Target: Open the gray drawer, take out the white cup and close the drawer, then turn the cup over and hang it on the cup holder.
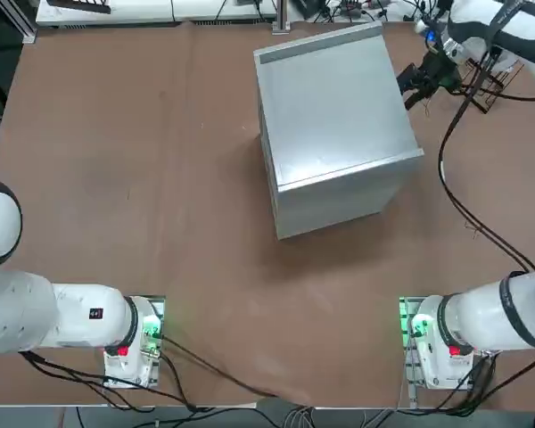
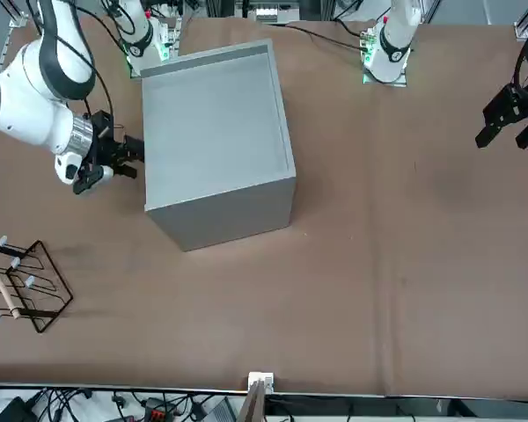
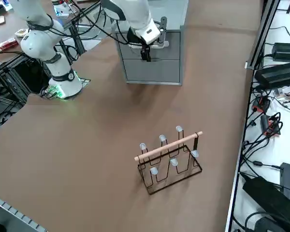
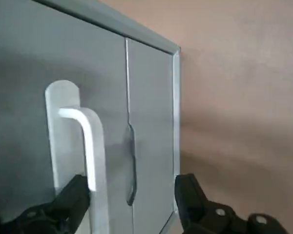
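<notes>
Right claw (image 4: 132, 195): fingers spread apart, empty, just before the drawer handle (image 4: 85, 146), one finger at each side of it. Gray drawer (image 3: 152, 50): shut, in the cabinet front. Cup holder (image 3: 169, 157): upright on the brown bench (image 3: 87, 145), well apart from the cabinet, pegs bare.

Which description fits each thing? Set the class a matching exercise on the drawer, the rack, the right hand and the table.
Things:
1. gray metallic drawer front
2. dark wire-frame cup rack with white-tipped pegs
3. right hand
4. brown table

Descriptions:
A. open, at the drawer's handle
B. shut
C. standing without any cup
D. carrying the cabinet

Pairs: 1-B, 2-C, 3-A, 4-D
</notes>
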You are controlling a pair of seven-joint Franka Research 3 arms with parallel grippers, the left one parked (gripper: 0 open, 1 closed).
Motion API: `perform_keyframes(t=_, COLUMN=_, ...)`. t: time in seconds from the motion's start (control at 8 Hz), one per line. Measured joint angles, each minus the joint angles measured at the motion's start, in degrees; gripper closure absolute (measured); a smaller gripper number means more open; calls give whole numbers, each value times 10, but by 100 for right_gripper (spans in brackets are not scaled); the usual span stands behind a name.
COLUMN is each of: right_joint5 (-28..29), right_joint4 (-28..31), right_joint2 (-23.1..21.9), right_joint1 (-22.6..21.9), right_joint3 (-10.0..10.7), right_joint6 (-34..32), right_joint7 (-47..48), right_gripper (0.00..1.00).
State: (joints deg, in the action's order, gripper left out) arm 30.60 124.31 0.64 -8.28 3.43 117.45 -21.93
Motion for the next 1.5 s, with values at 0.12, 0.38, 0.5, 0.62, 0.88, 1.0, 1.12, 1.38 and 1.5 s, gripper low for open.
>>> perform_keyframes(t=0.12, right_joint5=-2, right_joint4=0, right_joint2=0, right_joint1=0, right_joint3=0, right_joint6=0, right_joint7=-4, right_gripper=0)
perform_keyframes(t=0.38, right_joint5=-18, right_joint4=-3, right_joint2=0, right_joint1=0, right_joint3=-2, right_joint6=0, right_joint7=-8, right_gripper=0)
perform_keyframes(t=0.5, right_joint5=-36, right_joint4=-6, right_joint2=-1, right_joint1=4, right_joint3=-3, right_joint6=0, right_joint7=-10, right_gripper=0)
perform_keyframes(t=0.62, right_joint5=-48, right_joint4=-6, right_joint2=-1, right_joint1=15, right_joint3=-4, right_joint6=0, right_joint7=-20, right_gripper=0)
perform_keyframes(t=0.88, right_joint5=-63, right_joint4=-7, right_joint2=2, right_joint1=62, right_joint3=-2, right_joint6=0, right_joint7=-73, right_gripper=0)
perform_keyframes(t=1.0, right_joint5=-71, right_joint4=-9, right_joint2=2, right_joint1=83, right_joint3=-1, right_joint6=0, right_joint7=-94, right_gripper=0)
perform_keyframes(t=1.12, right_joint5=-77, right_joint4=-11, right_joint2=3, right_joint1=99, right_joint3=0, right_joint6=0, right_joint7=-111, right_gripper=0)
perform_keyframes(t=1.38, right_joint5=-85, right_joint4=-15, right_joint2=3, right_joint1=124, right_joint3=-2, right_joint6=0, right_joint7=-148, right_gripper=0)
perform_keyframes(t=1.5, right_joint5=-90, right_joint4=-17, right_joint2=4, right_joint1=139, right_joint3=-2, right_joint6=0, right_joint7=-169, right_gripper=0)
